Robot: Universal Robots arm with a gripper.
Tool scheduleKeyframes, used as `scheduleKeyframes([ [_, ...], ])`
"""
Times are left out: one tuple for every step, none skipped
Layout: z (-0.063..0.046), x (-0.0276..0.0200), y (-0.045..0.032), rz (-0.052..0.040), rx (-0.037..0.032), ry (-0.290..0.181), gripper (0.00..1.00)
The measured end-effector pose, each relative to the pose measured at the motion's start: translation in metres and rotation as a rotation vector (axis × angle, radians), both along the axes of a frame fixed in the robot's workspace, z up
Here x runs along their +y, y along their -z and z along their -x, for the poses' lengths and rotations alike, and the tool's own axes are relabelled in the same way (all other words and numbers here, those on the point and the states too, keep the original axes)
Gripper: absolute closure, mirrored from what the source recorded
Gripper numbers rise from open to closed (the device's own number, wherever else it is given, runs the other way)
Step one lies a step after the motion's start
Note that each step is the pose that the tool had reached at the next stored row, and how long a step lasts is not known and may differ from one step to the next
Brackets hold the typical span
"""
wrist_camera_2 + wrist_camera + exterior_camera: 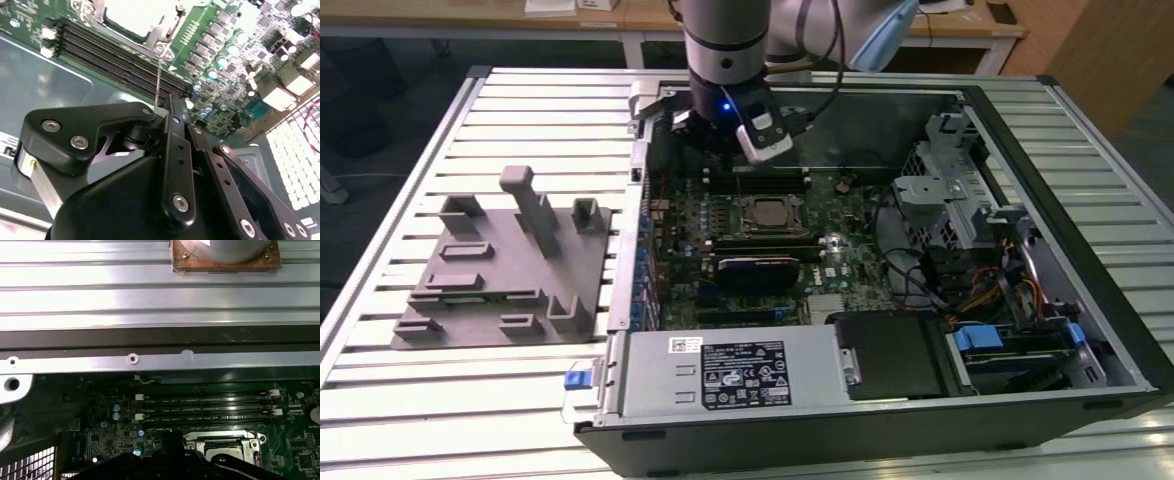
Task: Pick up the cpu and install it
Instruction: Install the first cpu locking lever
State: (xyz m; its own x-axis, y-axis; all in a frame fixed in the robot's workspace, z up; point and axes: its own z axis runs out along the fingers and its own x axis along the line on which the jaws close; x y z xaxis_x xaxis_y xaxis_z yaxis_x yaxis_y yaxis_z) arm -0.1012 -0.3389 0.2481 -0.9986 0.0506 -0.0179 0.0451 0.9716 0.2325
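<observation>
Exterior view: The open computer case (pixel 987 110) lay on its side on the slatted metal surface (pixel 400 400), so the motherboard (pixel 761 250) faced up and could be reached from above. The arm hung over the case's far edge, with the gripper (pixel 720 150) low over the memory slots. The cpu (pixel 770 212) sat flat in its socket near the middle of the board, just in front of the arm. A grey fixture tray (pixel 500 265) stood on the surface to the exterior view's left of the case, apparently as a parts holder.

Second wrist view: The black linkage of the gripper (pixel 170 115) occupied the foreground, its fingers (pixel 172 150) drawn close together with nothing visibly between them. Behind lay the memory slots (pixel 115 55) and the socket frame (pixel 135 20) with the pale chip inside.

First wrist view: The camera looked across the case rim (pixel 150 360) and the surface beyond. The memory slots (pixel 205 407) ran parallel to that rim, and the metal socket frame (pixel 222 442) lay just beside them. The chip appeared seated, judged as installed or nearly so.
</observation>
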Motion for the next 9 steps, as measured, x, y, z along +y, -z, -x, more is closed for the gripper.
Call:
scheduleKeyframes([
  [-0.002, 0.0, 0.0, -0.0001, 0.0003, 0.0, 0.89],
  [-0.004, 0.0, 0.0, -0.0001, 0.0006, 0.0, 0.89],
  [-0.006, 0.0, 0.0, 0.0, 0.001, 0.0, 0.89],
  [-0.009, 0.0, 0.0, 0.0, 0.0014, 0.0, 0.89],
  [-0.011, 0.0, 0.0, 0.0001, 0.0018, 0.0, 0.89],
  [-0.014, 0.0, 0.0, 0.0, 0.0022, 0.0, 0.89],
  [-0.017, 0.0, 0.0001, -0.0001, 0.0027, 0.0, 0.89],
  [-0.019, 0.0, 0.0001, -0.0001, 0.0031, 0.0, 0.89],
  [-0.022, 0.0, 0.0001, -0.0001, 0.0036, 0.0, 0.89],
])
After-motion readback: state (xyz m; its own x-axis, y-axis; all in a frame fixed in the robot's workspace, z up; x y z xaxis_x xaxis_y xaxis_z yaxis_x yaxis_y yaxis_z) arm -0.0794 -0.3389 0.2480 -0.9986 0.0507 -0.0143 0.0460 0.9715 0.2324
